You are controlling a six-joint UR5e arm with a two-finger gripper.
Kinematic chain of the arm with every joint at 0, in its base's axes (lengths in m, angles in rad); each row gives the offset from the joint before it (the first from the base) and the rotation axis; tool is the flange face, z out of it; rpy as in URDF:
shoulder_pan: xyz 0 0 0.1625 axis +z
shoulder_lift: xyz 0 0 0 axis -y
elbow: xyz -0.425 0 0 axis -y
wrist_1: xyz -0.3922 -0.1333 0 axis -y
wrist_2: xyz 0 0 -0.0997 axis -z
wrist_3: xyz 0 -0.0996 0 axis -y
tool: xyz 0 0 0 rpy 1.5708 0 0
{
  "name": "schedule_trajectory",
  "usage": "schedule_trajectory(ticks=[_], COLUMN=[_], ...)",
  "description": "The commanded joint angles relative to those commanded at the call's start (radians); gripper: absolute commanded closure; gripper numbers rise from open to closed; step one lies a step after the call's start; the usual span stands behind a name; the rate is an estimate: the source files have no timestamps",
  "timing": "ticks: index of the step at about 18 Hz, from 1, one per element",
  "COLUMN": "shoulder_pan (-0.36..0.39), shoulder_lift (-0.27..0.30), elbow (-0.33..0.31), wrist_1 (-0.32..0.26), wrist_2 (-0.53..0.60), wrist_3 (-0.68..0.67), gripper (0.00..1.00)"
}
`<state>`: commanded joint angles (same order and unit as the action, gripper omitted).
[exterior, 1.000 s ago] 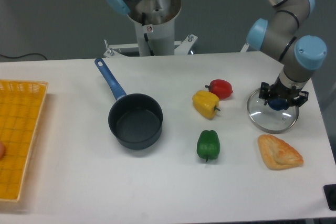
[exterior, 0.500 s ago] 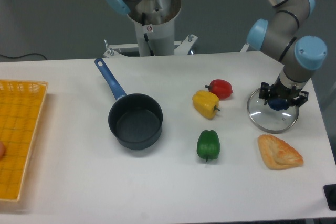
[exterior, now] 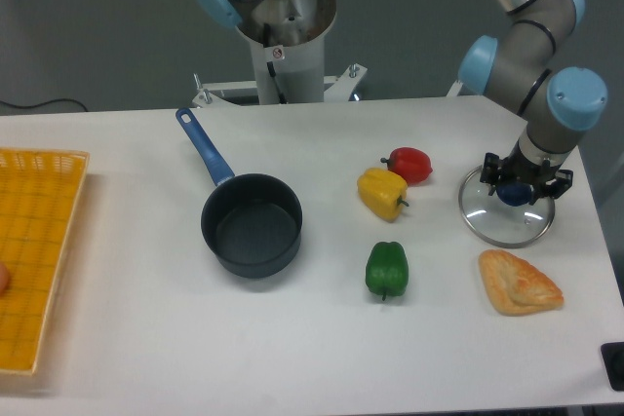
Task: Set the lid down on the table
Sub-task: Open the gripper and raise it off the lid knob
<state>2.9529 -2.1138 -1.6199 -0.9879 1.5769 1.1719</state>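
The lid [exterior: 507,209], a clear glass disc with a thin metal rim and a dark blue knob [exterior: 514,192], lies flat on the white table [exterior: 322,338] at the right side. My gripper [exterior: 520,182] points straight down over the lid, its black fingers on either side of the knob. From this angle I cannot make out whether the fingers press on the knob or stand off it. The glass rim nearest the arm is partly hidden by the gripper.
A dark blue saucepan [exterior: 252,226] with a long blue handle stands mid-table. Red [exterior: 409,164], yellow [exterior: 381,192] and green [exterior: 386,268] peppers lie left of the lid. A pastry [exterior: 519,283] lies just in front of it. A yellow woven tray [exterior: 34,250] sits at the left edge.
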Motion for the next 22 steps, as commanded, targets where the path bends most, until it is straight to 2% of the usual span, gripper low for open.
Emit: schedule_trajectory(ticks=[1, 6, 13, 15, 19, 22], shoulder_pan=[0.0, 0.0, -0.012, -0.017, -0.021, -0.04], shoulder_lift=[0.002, 0.017, 0.067, 0.087, 0.127, 0.135], elbow=[0.0, 0.005, 0.012, 0.023, 0.074, 0.113], wrist_1=[0.0, -0.002, -0.021, -0.063, -0.168, -0.238], wrist_2=[0.0, 0.002, 0.012, 0.011, 0.012, 0.012], wrist_3=[0.0, 0.002, 0.002, 0.021, 0.156, 0.222], gripper=[0.19, 0.01, 0.0, 0.0, 0.0, 0.0])
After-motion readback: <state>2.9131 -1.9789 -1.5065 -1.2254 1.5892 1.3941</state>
